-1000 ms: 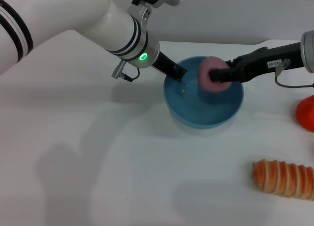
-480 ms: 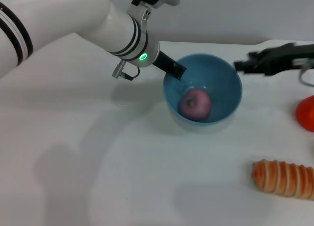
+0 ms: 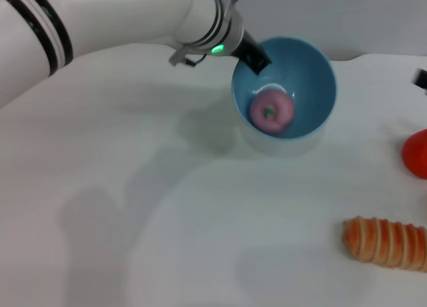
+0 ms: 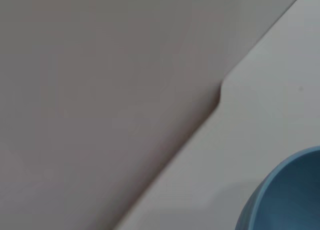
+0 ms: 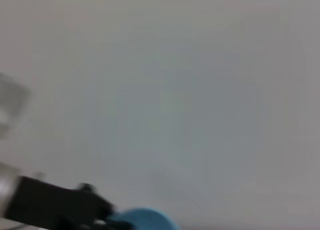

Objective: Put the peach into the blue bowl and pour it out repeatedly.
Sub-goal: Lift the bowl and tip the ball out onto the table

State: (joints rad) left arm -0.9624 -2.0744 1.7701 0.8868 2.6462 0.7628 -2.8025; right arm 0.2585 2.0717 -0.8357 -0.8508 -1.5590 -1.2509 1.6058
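Our left gripper (image 3: 259,56), clamped on the blue bowl's (image 3: 313,67) rim, held it tipped above the table with the peach (image 3: 271,111) inside, so pouring remained ahead.

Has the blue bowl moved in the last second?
Yes. The blue bowl has risen and tipped toward the camera, farther from the orange ribbed roll, gripped by the left pincer.

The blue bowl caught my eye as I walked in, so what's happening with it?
The left gripper holds the light blue plastic bowl by its rim, raised and tilted over the white table. The small dull-pink toy peach sits inside it. The right gripper is barely visible at the right edge, away from the bowl.
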